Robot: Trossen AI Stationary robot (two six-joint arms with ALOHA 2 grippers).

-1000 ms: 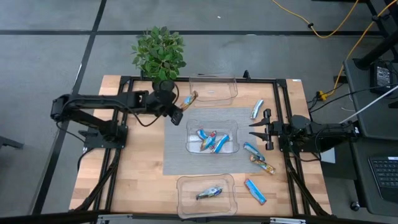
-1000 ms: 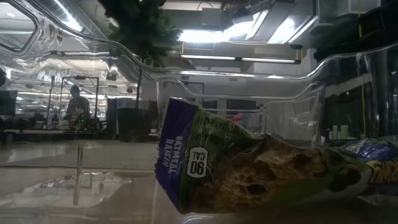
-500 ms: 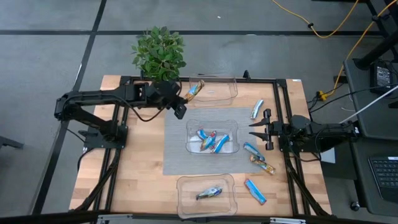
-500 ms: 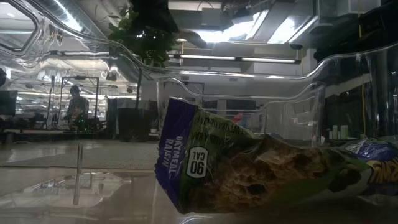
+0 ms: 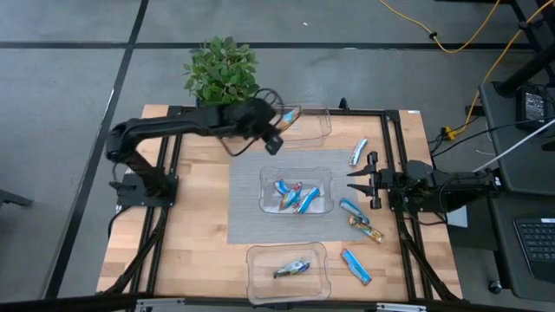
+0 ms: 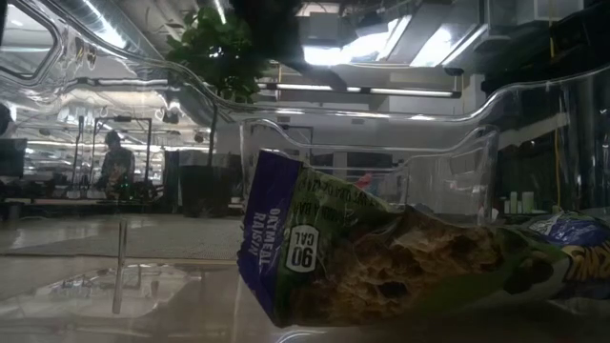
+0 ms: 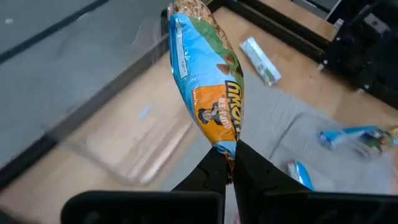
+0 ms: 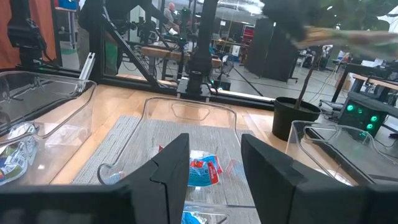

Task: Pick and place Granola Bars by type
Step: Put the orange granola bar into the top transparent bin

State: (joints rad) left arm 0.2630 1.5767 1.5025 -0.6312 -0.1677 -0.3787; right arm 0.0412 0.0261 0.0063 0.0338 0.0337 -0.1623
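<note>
The left gripper (image 7: 227,163), jaws clenched on a blue-and-orange granola bar (image 7: 208,87), hung over the twelve-o'clock bin (image 5: 303,130); the right gripper's (image 5: 354,180) jaws stood released.

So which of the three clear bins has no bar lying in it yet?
The far bin by the potted plant. The left gripper holds a granola bar above it, while the middle bin and near bin already contain bars.
</note>
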